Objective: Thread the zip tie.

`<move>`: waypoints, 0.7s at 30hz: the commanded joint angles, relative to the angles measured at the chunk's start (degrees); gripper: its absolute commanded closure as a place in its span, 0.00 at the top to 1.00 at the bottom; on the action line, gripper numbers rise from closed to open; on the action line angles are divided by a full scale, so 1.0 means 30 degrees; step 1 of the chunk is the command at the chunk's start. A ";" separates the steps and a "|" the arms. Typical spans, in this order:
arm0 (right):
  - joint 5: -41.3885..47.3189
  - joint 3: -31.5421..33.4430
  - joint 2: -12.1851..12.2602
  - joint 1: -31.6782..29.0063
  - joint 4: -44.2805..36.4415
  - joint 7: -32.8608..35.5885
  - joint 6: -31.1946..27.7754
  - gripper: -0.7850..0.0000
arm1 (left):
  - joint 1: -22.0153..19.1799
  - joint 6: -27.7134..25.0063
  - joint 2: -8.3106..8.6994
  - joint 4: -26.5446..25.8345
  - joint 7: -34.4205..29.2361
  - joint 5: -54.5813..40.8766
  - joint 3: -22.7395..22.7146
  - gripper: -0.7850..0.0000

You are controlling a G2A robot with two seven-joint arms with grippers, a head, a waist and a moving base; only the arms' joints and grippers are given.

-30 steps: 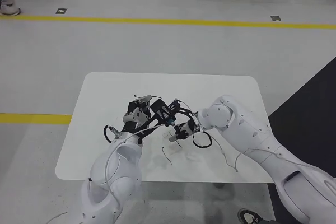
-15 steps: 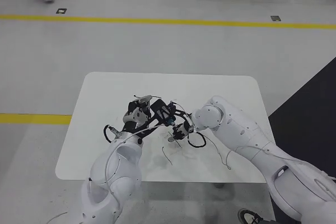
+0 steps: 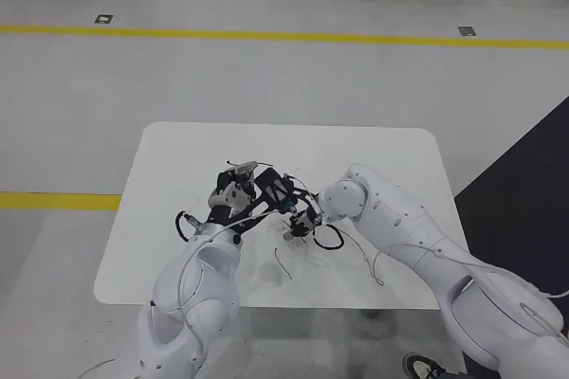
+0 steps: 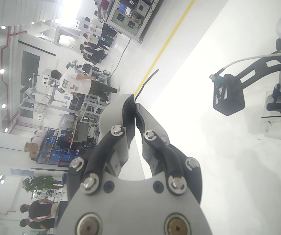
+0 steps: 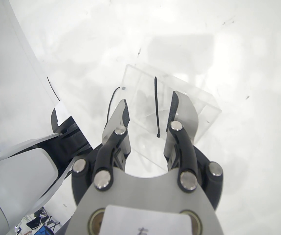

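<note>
Desk (image 3: 171, 189), white, has both arms meeting over its middle. There the top view crowds the wrists together, and anything thin is hard to make out.

The left arm stands up from the near edge with its wrist turned upward, so the left tool (image 4: 134, 101) points off toward the room. Its fingers are pressed together on the gripped zip tie (image 4: 147, 80).

The right arm bends in from the side. The right tool (image 5: 149, 97) aims down at the desk, fingers partly open and holding nothing, over a clear block (image 5: 204, 106).

The gripped zip tie is black. Its tapered end pokes out past the fingertips, and only its middle is hidden between the pads.

A loose zip tie (image 5: 156, 106) lies lengthwise between the right tool's fingers, touching neither. Whether it rests on the block or inside it cannot be told.
</note>
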 commanded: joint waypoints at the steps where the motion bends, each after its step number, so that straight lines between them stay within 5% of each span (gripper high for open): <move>1: -0.0055 -0.0033 -0.0116 0.0047 0.0225 -0.0060 -0.0051 0.42 | 0.0000 0.0000 0.0000 0.0000 0.0000 0.0000 0.0000 0.00; 21: -0.1376 -0.0028 -0.0957 0.0335 0.1768 -0.1211 -0.0657 0.26 | 0.0000 0.0000 0.0000 0.0000 0.0000 0.0000 0.0000 0.00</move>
